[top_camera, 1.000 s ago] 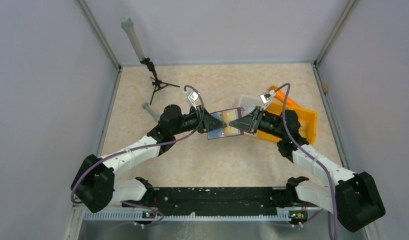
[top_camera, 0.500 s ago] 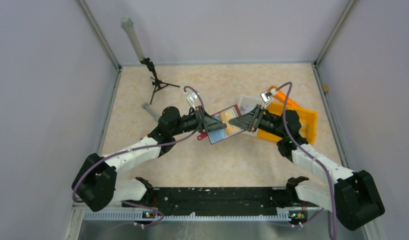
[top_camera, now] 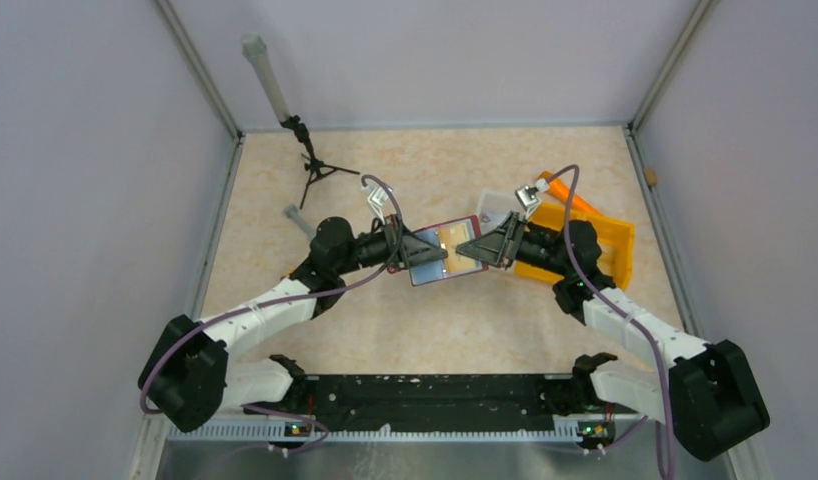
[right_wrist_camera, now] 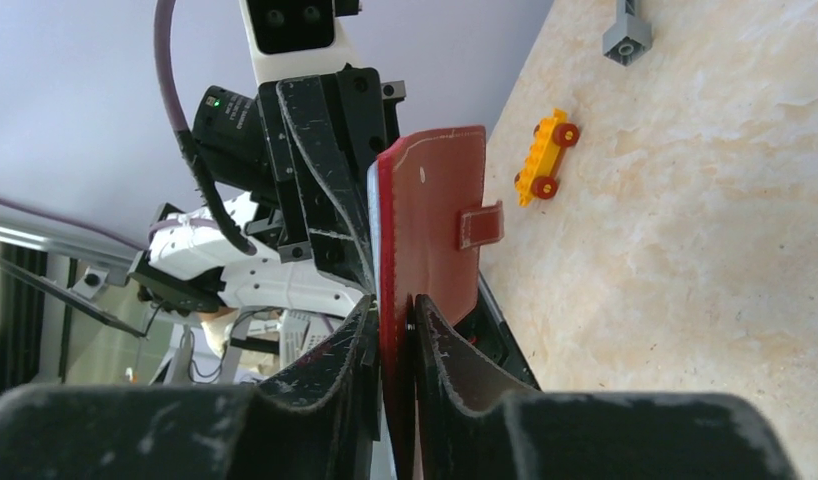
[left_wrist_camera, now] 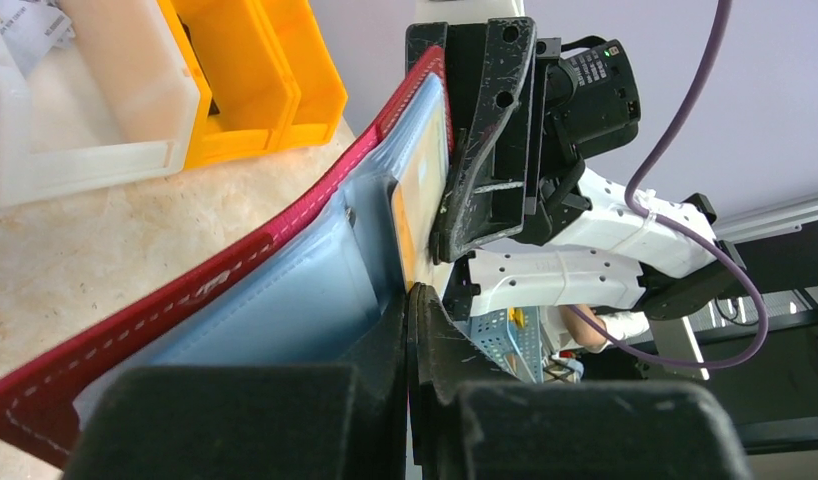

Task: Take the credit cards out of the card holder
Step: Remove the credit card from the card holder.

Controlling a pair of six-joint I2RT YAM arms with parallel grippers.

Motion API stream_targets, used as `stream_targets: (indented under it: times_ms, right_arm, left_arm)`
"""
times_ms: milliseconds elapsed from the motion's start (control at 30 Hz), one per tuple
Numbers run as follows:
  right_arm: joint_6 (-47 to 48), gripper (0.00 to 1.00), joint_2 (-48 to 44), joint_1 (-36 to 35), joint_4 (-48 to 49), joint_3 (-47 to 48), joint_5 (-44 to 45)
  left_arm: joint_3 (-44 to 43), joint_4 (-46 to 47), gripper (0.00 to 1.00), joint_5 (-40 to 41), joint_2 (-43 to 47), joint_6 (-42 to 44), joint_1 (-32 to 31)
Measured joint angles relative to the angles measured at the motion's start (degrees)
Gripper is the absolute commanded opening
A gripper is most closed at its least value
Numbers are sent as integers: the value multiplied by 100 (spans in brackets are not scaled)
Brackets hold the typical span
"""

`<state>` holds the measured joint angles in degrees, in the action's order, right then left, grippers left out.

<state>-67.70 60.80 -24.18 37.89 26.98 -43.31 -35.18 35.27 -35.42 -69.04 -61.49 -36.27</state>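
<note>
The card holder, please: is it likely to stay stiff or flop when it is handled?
Probably floppy: in the left wrist view the card holder bends between the right gripper on its red cover and the left gripper, seemingly pinched on the tan card. Likely light, since two fingertip pinches alone hold it up. The stitched cover looks grippy, not slippery.

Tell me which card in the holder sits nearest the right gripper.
The tan-yellow card: it sits in the half of the card holder clamped by the right gripper. The light-blue pocket lies on the left gripper's side.
</note>
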Motion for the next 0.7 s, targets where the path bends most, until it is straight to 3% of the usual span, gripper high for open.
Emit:
stream_targets:
  times_ms: [167,700]
  right_arm:
    - [-111,27,0,68,44,0,-28]
    - [-560,13,208,216,638,-160,-186]
  left_arm:
    - [57,20,0,-116,33,11,114]
    - [291,326,0,-334,31,-103,302]
